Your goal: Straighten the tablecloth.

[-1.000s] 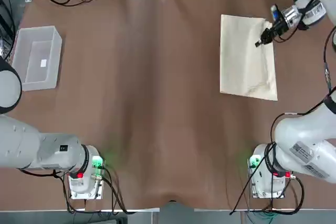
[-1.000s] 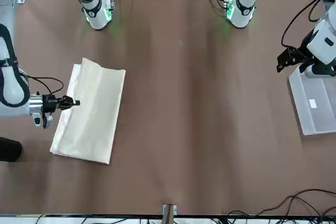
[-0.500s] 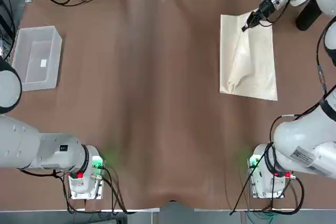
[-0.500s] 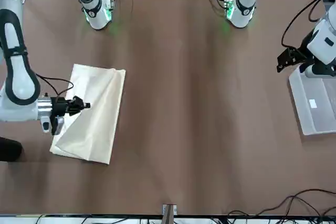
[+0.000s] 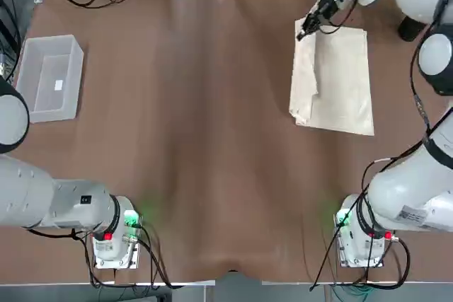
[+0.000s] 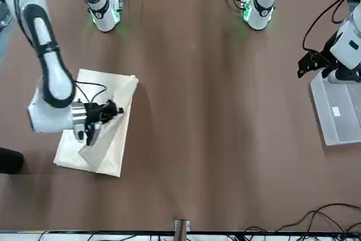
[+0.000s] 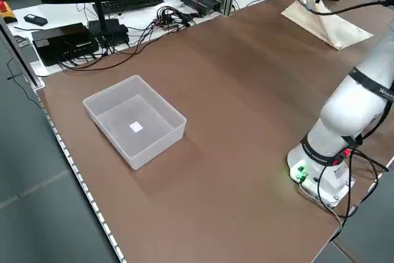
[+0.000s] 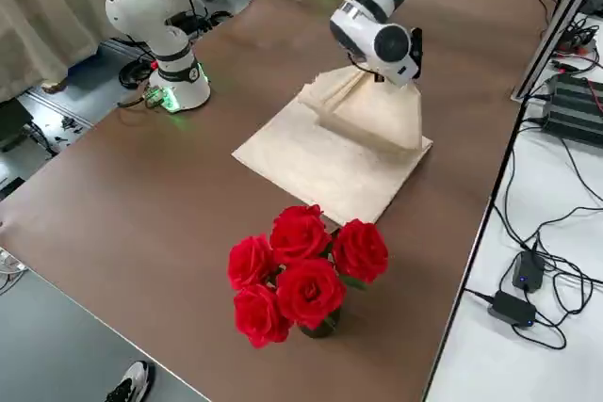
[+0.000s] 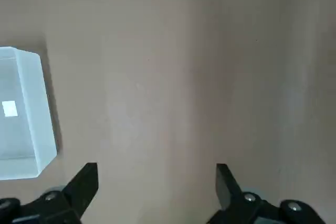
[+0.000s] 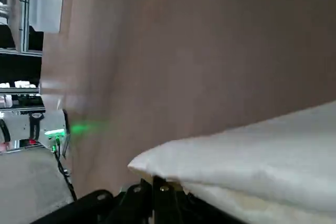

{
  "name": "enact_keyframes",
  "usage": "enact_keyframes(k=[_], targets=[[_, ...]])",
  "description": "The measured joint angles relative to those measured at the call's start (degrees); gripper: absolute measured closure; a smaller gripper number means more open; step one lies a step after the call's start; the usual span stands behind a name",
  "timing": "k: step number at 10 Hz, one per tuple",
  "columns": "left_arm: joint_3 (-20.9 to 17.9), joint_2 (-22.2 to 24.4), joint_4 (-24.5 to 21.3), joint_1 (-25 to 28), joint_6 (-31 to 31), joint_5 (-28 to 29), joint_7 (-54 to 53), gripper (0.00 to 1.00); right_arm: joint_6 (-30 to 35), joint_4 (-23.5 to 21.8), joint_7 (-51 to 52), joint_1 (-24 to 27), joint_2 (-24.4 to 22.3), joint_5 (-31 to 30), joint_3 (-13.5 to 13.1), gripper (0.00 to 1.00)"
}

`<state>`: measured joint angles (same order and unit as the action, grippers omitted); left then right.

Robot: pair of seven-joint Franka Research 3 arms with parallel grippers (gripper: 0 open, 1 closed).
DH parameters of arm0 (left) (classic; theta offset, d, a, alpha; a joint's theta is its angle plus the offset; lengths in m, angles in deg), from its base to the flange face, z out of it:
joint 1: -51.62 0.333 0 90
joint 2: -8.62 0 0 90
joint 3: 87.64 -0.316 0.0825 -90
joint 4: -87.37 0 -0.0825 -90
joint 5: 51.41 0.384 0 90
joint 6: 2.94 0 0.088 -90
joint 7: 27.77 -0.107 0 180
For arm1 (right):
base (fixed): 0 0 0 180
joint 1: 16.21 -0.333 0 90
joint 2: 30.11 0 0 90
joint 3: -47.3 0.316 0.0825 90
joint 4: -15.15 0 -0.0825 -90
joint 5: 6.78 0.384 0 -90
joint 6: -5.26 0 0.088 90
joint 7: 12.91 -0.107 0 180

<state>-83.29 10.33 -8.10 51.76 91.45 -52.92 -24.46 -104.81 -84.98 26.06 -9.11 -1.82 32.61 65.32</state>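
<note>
Clamped on the top layer of the tablecloth (image 5: 340, 79), the right gripper (image 5: 303, 34) held a far corner lifted over the cloth's inner edge, its jaws pinched tight on the fabric. The cream cloth lay on the robot's right half of the brown table covering (image 5: 198, 118), near the far edge, with that upper layer tented up from the flat layers beneath. To unfold well, the pinch probably needed to hold firm while the lifted layer travelled in a low arc toward the table's middle, slowly enough that the lower layer was not dragged along. Across the table, the clear plastic box (image 5: 49, 76) sat near the robot's left edge, holding only a small white square. The left gripper (image 9: 156, 182) hung beside it, jaws wide, idle.
</note>
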Motion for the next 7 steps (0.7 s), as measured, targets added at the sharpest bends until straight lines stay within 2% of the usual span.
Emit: enact_keyframes(k=[3,5,7], targets=[[-0.02,-0.05,-0.01,0.04,0.00,0.00,0.00,0.01,-7.62,0.30,-5.75,-11.01,0.00,4.14,0.07,0.97],[-0.04,-0.09,-0.02,0.07,0.02,0.00,0.00,0.01,-11.55,2.26,-9.15,-17.59,0.75,6.08,-0.05,0.97],[-0.04,-0.11,-0.01,0.08,0.07,0.00,0.00,0.01,-21.40,5.31,-16.59,-26.64,5.18,6.51,-0.03,0.94]])
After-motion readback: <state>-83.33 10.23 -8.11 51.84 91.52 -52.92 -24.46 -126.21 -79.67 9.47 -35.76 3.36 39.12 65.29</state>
